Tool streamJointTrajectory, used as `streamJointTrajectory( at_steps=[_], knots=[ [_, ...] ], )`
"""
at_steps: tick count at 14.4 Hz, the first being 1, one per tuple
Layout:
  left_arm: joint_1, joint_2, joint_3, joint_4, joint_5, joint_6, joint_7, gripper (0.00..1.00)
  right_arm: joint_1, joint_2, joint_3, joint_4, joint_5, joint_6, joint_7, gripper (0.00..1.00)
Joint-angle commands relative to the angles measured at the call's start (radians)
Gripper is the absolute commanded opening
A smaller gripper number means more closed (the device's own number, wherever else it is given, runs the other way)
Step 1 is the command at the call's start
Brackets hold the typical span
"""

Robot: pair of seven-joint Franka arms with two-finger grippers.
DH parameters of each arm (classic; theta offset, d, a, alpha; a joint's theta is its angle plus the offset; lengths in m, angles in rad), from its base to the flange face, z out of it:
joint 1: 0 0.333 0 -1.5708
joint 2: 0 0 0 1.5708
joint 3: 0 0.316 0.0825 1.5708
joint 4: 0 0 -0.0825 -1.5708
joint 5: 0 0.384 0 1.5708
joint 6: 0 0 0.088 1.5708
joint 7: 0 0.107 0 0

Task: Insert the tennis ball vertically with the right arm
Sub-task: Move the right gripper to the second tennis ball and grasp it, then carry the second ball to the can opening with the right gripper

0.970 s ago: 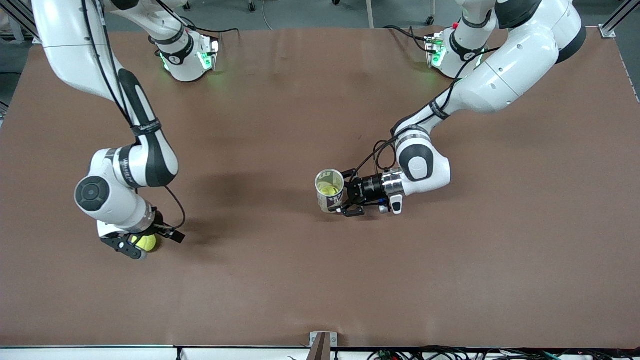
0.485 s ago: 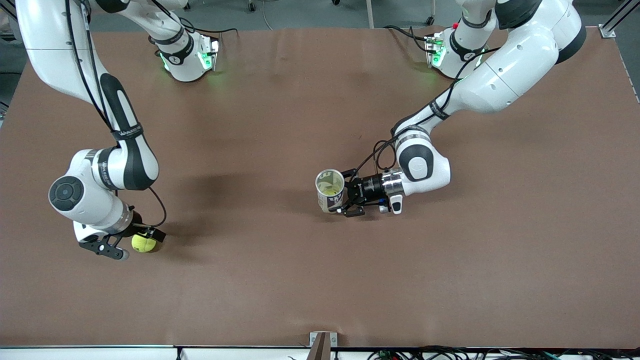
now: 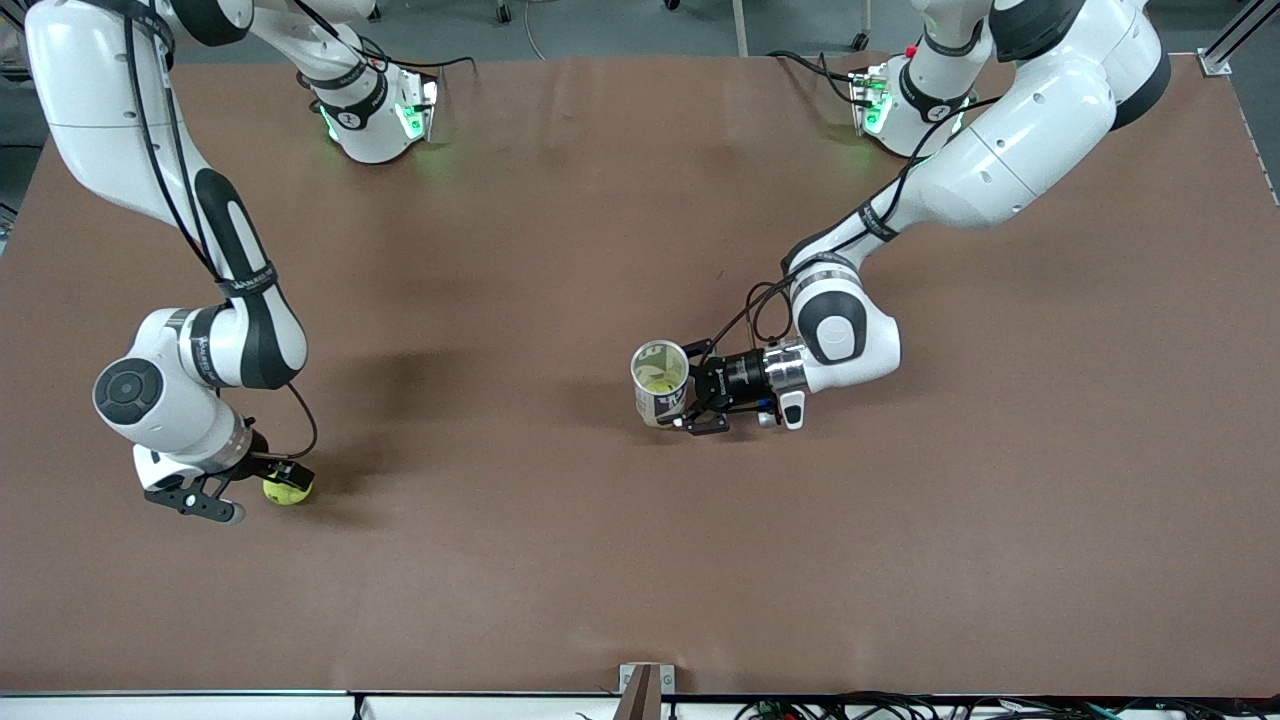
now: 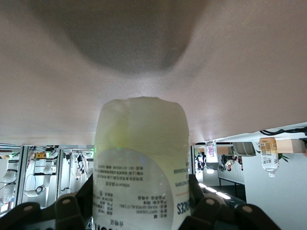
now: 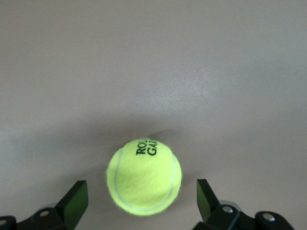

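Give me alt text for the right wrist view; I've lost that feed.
A fuzzy yellow-green tennis ball with black lettering lies on the matte brown table, between the spread black fingertips of the open right gripper, which does not touch it. Nothing else shows in this view.

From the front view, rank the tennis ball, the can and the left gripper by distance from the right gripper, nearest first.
1. Tennis ball: on the table at the right arm's end, between the open fingers of the right gripper.
2. Can: upright near the table's middle.
3. Left gripper: closed on the can, just past it toward the left arm's end.
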Motion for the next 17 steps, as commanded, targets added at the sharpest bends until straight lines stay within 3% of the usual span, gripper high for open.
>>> streamJointTrajectory(
  at_steps=[1, 3, 5, 9, 11, 17],
  knots=[
    [-0.009, 0.030, -0.006, 0.036, -0.027, -0.007, 0.034, 0.76, -0.031, 0.002, 0.022, -0.012, -0.019, 0.026, -0.037, 0.80],
    [-0.023, 0.032, -0.004, 0.043, -0.030, -0.007, 0.034, 0.76, -0.044, 0.005, 0.024, -0.012, -0.019, 0.026, -0.045, 0.35],
    [-0.035, 0.036, -0.004, 0.050, -0.041, -0.007, 0.035, 0.76, -0.043, 0.004, 0.024, -0.012, -0.012, 0.022, -0.042, 0.03],
    [-0.044, 0.046, -0.003, 0.059, -0.044, -0.007, 0.042, 0.76, -0.032, -0.005, 0.030, -0.009, -0.009, 0.009, -0.034, 0.01],
    [-0.065, 0.047, 0.008, 0.074, -0.044, -0.006, 0.043, 0.76, -0.005, -0.039, 0.042, 0.002, -0.007, -0.088, 0.036, 0.01],
    [-0.130, 0.047, 0.062, 0.114, -0.077, -0.004, 0.039, 0.76, 0.026, -0.172, 0.207, 0.056, 0.002, -0.367, 0.344, 0.01]
  ],
)
